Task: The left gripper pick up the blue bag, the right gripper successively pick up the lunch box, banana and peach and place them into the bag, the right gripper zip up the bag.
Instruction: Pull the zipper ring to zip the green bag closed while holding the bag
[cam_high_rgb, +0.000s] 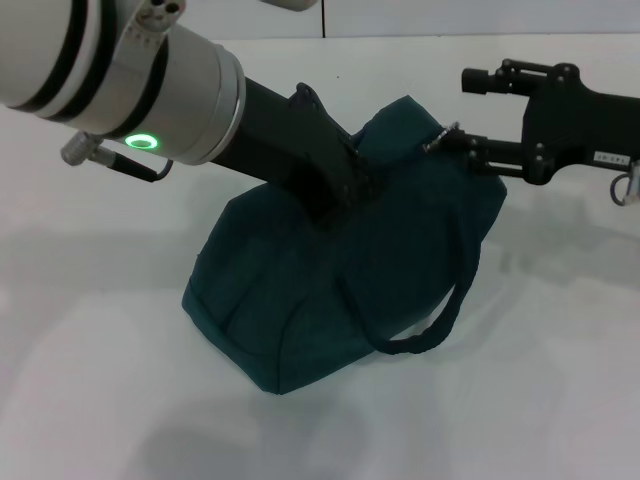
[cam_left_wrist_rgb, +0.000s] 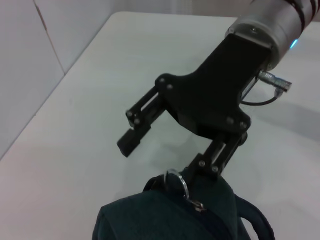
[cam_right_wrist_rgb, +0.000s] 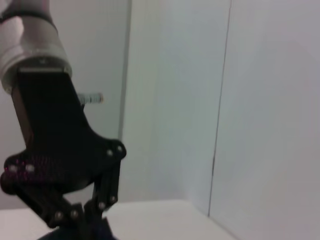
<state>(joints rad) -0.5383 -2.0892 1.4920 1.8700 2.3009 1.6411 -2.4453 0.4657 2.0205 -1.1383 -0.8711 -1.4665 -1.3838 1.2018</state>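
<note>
The blue bag (cam_high_rgb: 330, 300) sits on the white table (cam_high_rgb: 90, 400), its top pulled up and one loop handle (cam_high_rgb: 420, 335) hanging down its front. My left gripper (cam_high_rgb: 338, 200) is shut on the fabric at the bag's top. My right gripper (cam_high_rgb: 457, 110) hovers open at the bag's far right corner. Its lower finger (cam_high_rgb: 470, 145) rests by the metal ring zipper pull (cam_high_rgb: 437, 140). In the left wrist view the right gripper (cam_left_wrist_rgb: 157, 160) spreads wide above the bag (cam_left_wrist_rgb: 165, 215), one finger (cam_left_wrist_rgb: 210, 160) beside the ring (cam_left_wrist_rgb: 176, 181). Lunch box, banana and peach are out of view.
White table surface surrounds the bag on all sides. The left arm's silver cylinder (cam_high_rgb: 170, 95) with its green light fills the upper left of the head view. A white wall (cam_right_wrist_rgb: 260, 100) shows behind the left gripper (cam_right_wrist_rgb: 85, 222) in the right wrist view.
</note>
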